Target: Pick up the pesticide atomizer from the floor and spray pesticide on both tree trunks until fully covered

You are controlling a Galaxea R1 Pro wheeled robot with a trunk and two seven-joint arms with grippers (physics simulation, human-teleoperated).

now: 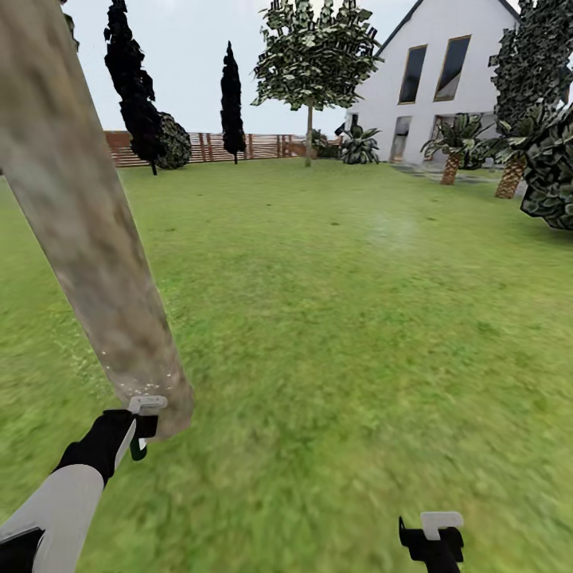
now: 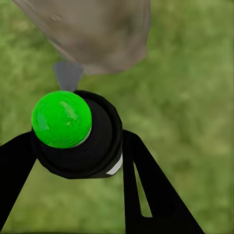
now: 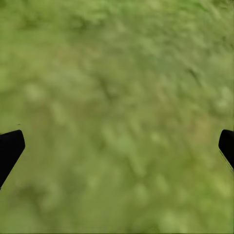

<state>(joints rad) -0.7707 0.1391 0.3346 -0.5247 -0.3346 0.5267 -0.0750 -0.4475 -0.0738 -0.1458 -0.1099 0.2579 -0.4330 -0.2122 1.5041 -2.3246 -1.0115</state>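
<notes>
The left claw (image 2: 78,146) is pinched around the atomizer (image 2: 73,134), its two black fingers (image 2: 151,190) pressed against either side of the bottle's round black body. In the left wrist view the bottle sits squarely between the fingers, with a bright green cap (image 2: 61,119) on top and a small grey nozzle cone (image 2: 67,75) pointing at the base of the tree trunk (image 2: 97,34) just beyond it. The nozzle tip lies just beside the trunk's lower end; whether it touches the bark cannot be told.

In the head view the left claw (image 1: 142,426) reaches forward at the end of a black and white arm (image 1: 72,485), and the atomizer (image 1: 140,447) shows only as a small dark and green piece under the claw's pale bracket. It is held right at the foot of the leaning trunk (image 1: 79,215), a thick mottled grey-brown column that rises up and to the left. Small pale specks dot the bark and the air near the trunk's lower part.

The right claw (image 1: 434,541) hangs low over the grass (image 1: 342,318), well apart from the trunk. In the right wrist view its fingertips (image 3: 9,148) stand spread wide at the picture's two edges, with only lawn (image 3: 117,117) between them.

Farther off stand a second tree (image 1: 314,56) with an upright trunk, a brown slat fence (image 1: 215,147), dark conifers (image 1: 231,99) and a white house (image 1: 446,79).
</notes>
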